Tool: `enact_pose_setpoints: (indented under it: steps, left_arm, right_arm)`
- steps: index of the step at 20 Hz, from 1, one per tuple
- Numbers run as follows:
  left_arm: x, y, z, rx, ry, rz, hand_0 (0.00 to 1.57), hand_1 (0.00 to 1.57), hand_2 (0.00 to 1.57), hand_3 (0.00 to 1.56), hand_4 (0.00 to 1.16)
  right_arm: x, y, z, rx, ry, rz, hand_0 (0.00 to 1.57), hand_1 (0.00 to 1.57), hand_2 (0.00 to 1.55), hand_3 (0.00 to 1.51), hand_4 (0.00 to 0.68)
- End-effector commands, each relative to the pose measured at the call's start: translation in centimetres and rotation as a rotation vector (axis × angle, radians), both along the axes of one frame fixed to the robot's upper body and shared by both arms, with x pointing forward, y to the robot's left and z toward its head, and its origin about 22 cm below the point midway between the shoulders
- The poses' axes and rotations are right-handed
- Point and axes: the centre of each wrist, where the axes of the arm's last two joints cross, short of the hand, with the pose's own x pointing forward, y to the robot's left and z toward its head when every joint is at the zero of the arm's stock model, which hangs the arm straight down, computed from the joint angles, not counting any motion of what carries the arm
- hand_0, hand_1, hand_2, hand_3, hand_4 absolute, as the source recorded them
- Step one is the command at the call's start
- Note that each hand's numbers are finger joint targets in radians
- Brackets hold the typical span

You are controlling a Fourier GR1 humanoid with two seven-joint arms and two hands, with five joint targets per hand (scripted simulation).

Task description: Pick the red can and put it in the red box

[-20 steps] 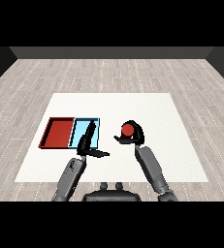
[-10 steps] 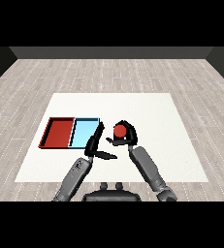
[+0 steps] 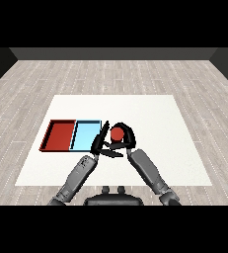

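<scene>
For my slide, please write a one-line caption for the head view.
Right hand curled round the red can beside the light blue tray, left hand open alongside, red tray farther left.

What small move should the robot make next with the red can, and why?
Probably carry it further left: the right hand is curled round the red can, which sits just right of the light blue tray, while the red tray lies beyond that.
</scene>
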Motion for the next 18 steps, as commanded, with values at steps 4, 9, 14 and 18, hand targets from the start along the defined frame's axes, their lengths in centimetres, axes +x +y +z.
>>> enact_pose_setpoints:
  steps: [4, 9, 14, 18]
  left_arm:
    - [1.2, -1.9, 0.1, 0.012, -0.008, -0.011, 0.0, 0.0, 0.0, 0.0, 0.0]
    - [1.0, -0.2, -0.1, 0.052, -0.014, -0.023, 0.0, 0.0, 0.0, 0.0, 0.0]
    - [0.9, -2.2, 0.2, 0.031, 0.007, -0.049, 0.0, 0.0, 0.0, 0.0, 0.0]
    - [0.7, -2.9, 1.3, 0.093, -0.009, 0.06, 0.0, 0.0, 0.0, 0.0, 0.43]
  right_arm:
    - [-2.6, 1.3, 2.1, -0.011, -0.025, 0.016, 1.45, 1.45, 1.43, 1.39, 0.615]
    - [-1.5, 1.6, 0.5, 0.028, -0.004, 0.046, 1.44, 1.44, 1.43, 1.38, 0.594]
    - [-2.2, 2.8, 0.9, 0.031, -0.029, 0.042, 1.45, 1.45, 1.45, 1.4, 0.555]
    - [-2.4, 3.3, 1.1, 0.007, -0.027, 0.065, 1.49, 1.49, 1.46, 1.41, 0.504]
